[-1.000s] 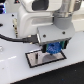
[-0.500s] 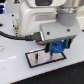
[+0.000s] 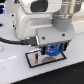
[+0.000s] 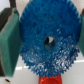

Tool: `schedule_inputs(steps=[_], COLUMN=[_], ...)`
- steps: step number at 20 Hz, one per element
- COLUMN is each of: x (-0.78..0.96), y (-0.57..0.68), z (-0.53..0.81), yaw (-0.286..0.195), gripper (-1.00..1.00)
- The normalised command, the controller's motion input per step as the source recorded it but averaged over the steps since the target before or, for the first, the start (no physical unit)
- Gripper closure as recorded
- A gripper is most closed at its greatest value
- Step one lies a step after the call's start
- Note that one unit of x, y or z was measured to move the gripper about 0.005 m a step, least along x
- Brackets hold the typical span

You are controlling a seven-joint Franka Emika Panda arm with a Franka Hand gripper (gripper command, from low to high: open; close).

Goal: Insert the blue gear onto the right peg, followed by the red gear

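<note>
While the end effector point(image 3: 53, 49) was clamped on the blue gear point(image 4: 49, 42), its green pads point(image 4: 9, 46) pressed the toothed rim at 9 and 3 o'clock in the wrist view. That gear hung low over the black-rimmed plate point(image 3: 34, 60), which lay on the white worktop point(image 3: 70, 70). Its centre hole seemed not yet threaded on the right peg, though the blurred exterior view left that uncertain. So the first insertion looked unfinished. The red gear point(image 4: 52, 80) showed at 6 o'clock below the blue one, ungripped, its turn still ahead. No container appeared in either view.
</note>
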Motion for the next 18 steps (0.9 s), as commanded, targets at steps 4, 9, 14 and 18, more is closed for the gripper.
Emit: schedule_inputs(steps=[4, 9, 14, 18], x=[0.02, 0.02, 0.08, 0.14], y=[0.05, 0.02, -0.01, -0.11], z=[0.11, 0.39, 0.09, -0.06], yaw=[0.0, 0.0, 0.0, 0.0], gripper=[1.0, 1.0, 1.0, 1.0])
